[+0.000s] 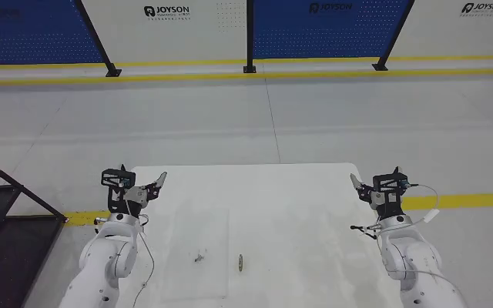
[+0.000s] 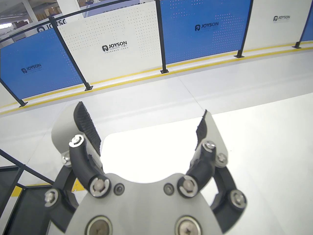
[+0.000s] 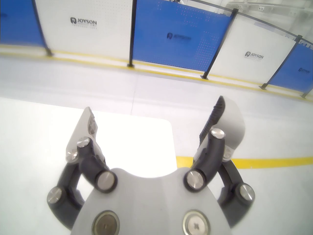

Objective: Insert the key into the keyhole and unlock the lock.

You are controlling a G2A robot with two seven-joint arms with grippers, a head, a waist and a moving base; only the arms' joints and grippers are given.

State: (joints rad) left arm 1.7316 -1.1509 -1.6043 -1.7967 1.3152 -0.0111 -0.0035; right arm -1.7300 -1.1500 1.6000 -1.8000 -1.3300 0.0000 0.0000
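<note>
From above, the white table (image 1: 293, 215) fills the near ground. The left gripper (image 1: 154, 187) hangs over its far left corner and the right gripper (image 1: 360, 187) over its far right corner, well apart from each other. Two small things lie on the tabletop between the arms, well back from both grippers toward the robot and closer to the left one: a small grey object (image 1: 199, 258) and, just beside it on the side toward the right gripper, a slim dark object (image 1: 240, 263). They are too small to tell which is the key and which the lock. Beyond both grippers runs pale grey floor (image 1: 254, 123) with yellow lines, closed off by a fence of blue and white panels (image 1: 323, 27) on black posts. A black frame (image 1: 19, 196) stands outside the left gripper, off the table. In the left wrist view the left gripper (image 2: 142, 107) is spread wide and holds nothing. The rounded table (image 2: 256, 135) corner shows between its ribbed pads (image 2: 86, 125), with floor and fence beyond. In the right wrist view the right gripper (image 3: 154, 103) is likewise wide and empty, with the table (image 3: 36, 135) corner between its fingers and a yellow floor line (image 3: 269, 161) beside it.
</note>
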